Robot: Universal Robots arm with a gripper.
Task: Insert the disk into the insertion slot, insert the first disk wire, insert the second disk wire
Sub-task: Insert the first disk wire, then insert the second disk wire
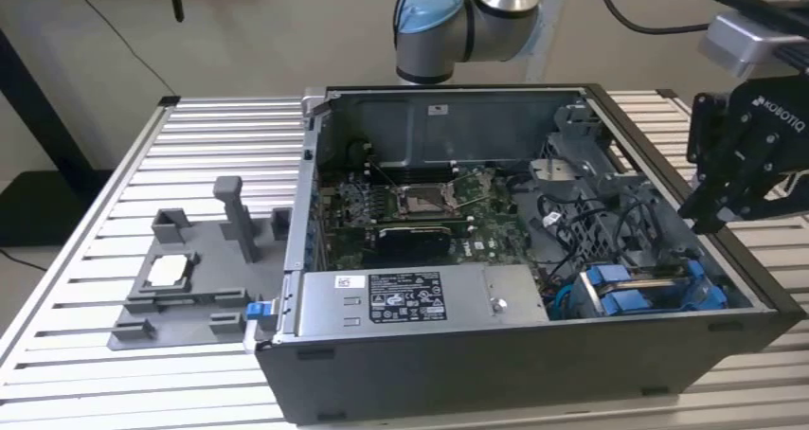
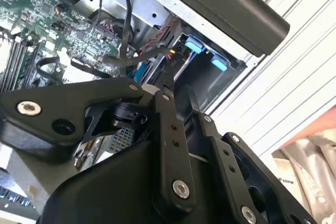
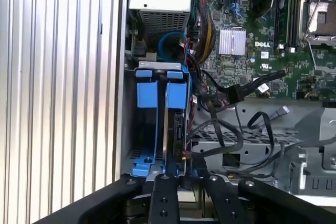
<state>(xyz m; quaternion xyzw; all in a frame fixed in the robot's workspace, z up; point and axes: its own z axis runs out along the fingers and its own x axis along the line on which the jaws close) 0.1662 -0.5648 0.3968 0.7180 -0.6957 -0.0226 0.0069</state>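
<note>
First wrist view shows the disk inside the insertion slot.

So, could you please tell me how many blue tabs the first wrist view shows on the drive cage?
2. They stand side by side in the drive cage: one blue tab against the case wall, the other on the motherboard side. Others may be hidden.

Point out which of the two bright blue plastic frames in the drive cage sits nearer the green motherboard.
This bright blue plastic frame; the other frame hugs the case wall.
</note>
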